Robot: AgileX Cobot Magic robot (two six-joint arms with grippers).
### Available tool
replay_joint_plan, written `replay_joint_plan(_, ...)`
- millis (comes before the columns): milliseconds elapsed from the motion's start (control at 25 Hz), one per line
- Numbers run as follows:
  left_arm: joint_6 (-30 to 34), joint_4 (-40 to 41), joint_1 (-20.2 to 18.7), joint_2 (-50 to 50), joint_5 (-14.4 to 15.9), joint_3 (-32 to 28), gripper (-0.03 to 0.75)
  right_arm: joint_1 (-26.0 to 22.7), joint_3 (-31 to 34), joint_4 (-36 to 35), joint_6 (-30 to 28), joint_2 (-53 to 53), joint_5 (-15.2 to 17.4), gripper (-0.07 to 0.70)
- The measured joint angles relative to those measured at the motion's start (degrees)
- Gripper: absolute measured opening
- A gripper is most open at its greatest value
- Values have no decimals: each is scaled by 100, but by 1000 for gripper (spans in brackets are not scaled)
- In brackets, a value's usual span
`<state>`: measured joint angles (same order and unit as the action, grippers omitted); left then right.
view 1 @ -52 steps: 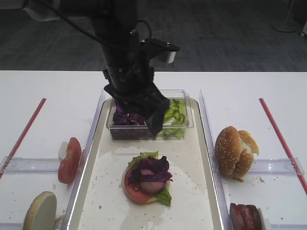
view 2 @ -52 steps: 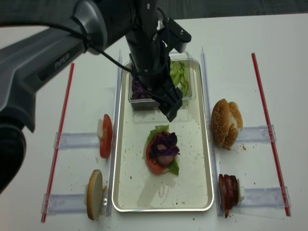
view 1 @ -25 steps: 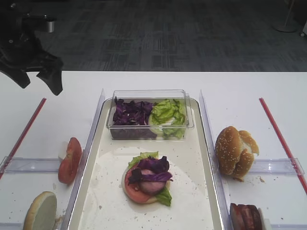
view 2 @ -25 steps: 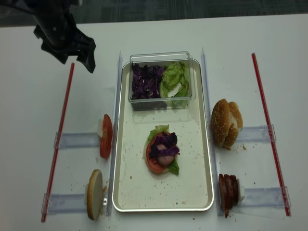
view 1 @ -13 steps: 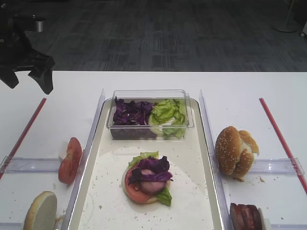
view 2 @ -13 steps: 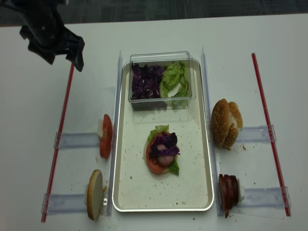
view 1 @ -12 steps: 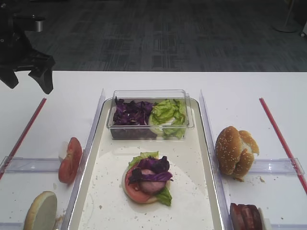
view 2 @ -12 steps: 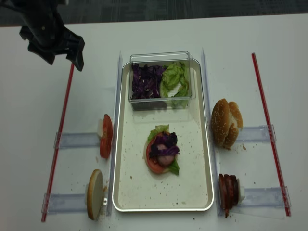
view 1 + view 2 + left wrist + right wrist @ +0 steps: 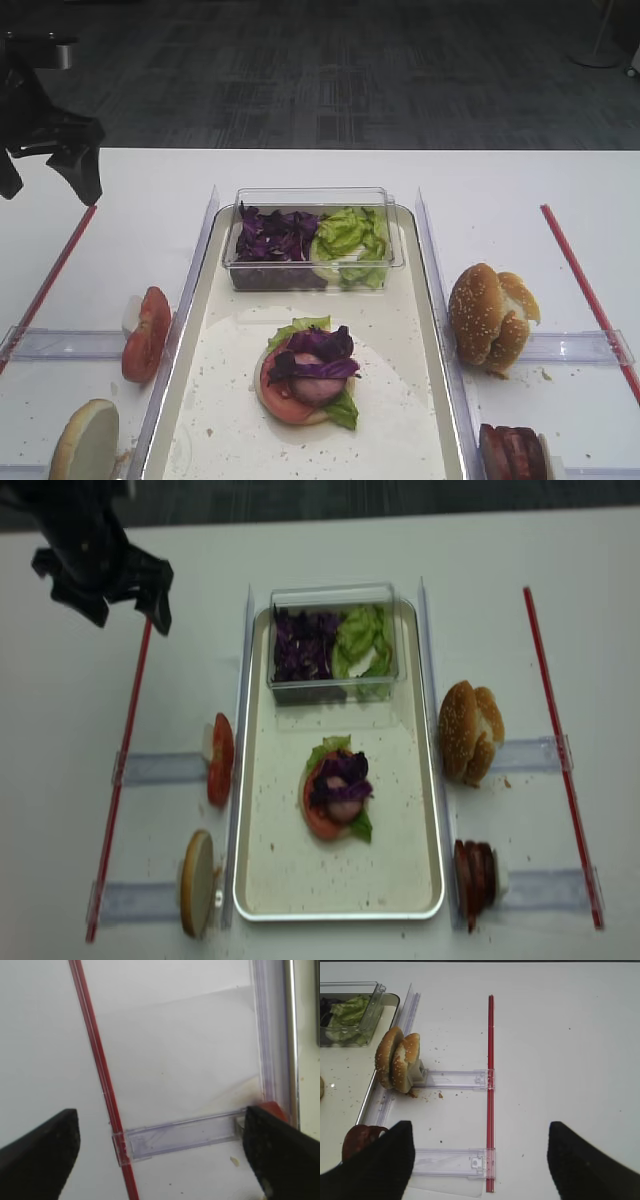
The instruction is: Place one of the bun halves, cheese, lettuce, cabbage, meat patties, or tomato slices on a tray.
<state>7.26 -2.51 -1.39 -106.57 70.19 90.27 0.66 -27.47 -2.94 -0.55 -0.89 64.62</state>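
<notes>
While nothing lay between them, the black left gripper (image 9: 128,606) hung with jaws spread wide above a thin red plastic strip (image 9: 122,770); the black right gripper (image 9: 479,1160) gaped equally empty.

Two dark fingertips (image 9: 375,1160) of the right gripper (image 9: 477,1160) stand wide apart at the bottom edge, holding nothing. Two buns (image 9: 396,1065) stand on edge against a clear holder (image 9: 457,1080) by the red strip (image 9: 491,1085). Lettuce (image 9: 350,1012) sits in a tub (image 9: 372,1010) top left.
</notes>
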Motion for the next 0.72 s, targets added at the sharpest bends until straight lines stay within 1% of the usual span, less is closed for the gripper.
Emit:
replay_joint_plan(200, -242, -39, 0, 642, 0, -589, 608, 0, 0, 0, 0, 0, 0, 571)
replay_joint_plan(440, -269, -62, 0, 1716, 0, -1377, 608, 0, 0, 0, 0, 0, 0, 571)
replay_joint_plan(720, -303, -37, 0, 3225, 33, -2539, 608, 0, 0, 0, 0, 0, 0, 571)
